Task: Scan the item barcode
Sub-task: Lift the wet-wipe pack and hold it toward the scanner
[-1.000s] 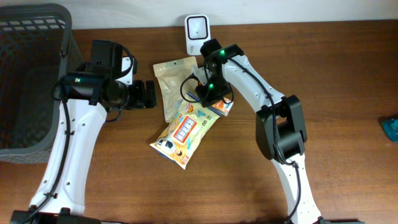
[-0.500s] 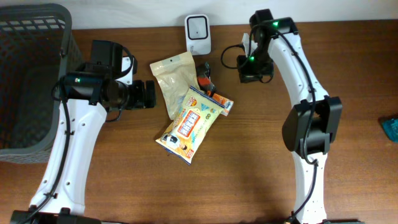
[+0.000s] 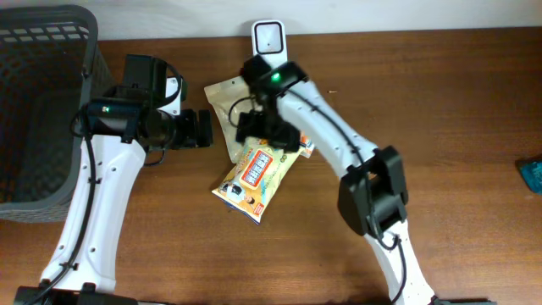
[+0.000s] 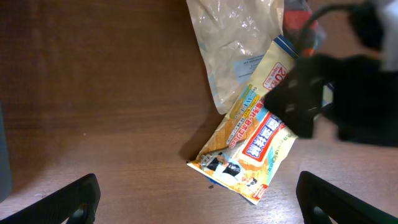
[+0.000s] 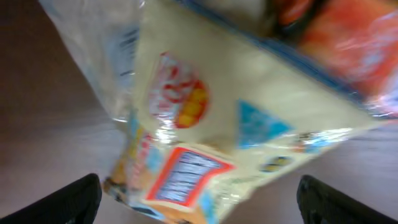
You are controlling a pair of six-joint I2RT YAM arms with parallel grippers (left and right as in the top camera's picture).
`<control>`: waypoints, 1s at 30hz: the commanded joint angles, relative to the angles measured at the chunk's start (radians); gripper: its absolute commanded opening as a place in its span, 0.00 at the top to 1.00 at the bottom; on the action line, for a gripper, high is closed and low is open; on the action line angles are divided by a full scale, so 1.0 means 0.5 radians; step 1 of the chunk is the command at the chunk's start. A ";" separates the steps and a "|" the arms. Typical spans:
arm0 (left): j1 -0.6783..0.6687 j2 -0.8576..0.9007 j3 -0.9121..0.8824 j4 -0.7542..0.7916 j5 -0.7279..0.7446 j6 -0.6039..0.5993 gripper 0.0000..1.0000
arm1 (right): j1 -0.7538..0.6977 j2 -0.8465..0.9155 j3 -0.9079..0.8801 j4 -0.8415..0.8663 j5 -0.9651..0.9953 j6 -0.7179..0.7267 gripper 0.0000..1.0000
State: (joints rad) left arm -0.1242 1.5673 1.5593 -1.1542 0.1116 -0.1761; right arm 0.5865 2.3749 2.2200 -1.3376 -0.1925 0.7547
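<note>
Overhead view: your yellow snack packet lies flat on the table, blue-and-orange label up (print too small to read), its upper end under the right end effector, jaws spread wide, gripping nothing. The left end effector gapes empty beside a pale pouch; a white scanner stands behind.

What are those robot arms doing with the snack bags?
They are meant to scan a snack's barcode. The right arm's fingers hang open just above the yellow snack bag, holding nothing. That bag lies partly over a clear pouch on the table. The left arm's fingers are open and empty beside the pile. The white scanner stands at the back, with nothing held up to it.
</note>
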 commanded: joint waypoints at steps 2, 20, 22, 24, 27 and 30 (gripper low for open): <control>-0.003 0.005 -0.008 0.004 -0.014 0.025 0.01 | 0.153 -0.054 -0.158 0.037 0.270 0.637 0.02; -0.003 0.005 -0.008 0.004 -0.014 0.025 0.01 | 0.185 -0.024 -0.492 0.282 0.532 0.696 0.77; -0.003 0.005 -0.008 0.004 -0.014 0.025 0.01 | 0.175 -0.025 -0.472 0.276 0.553 0.591 0.96; -0.003 0.005 -0.008 0.004 -0.014 0.025 0.01 | 0.156 -0.025 -0.417 0.227 0.554 0.539 0.96; -0.003 0.005 -0.008 0.004 -0.014 0.025 0.01 | 0.118 -0.025 -0.243 0.108 0.552 0.273 0.96; -0.003 0.005 -0.008 0.004 -0.014 0.025 0.01 | 0.071 -0.025 0.024 -0.023 0.510 -0.010 0.96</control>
State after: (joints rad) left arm -0.1242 1.5673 1.5593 -1.1542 0.1116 -0.1764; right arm 0.6456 2.3634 2.1120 -1.3167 0.0566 0.9073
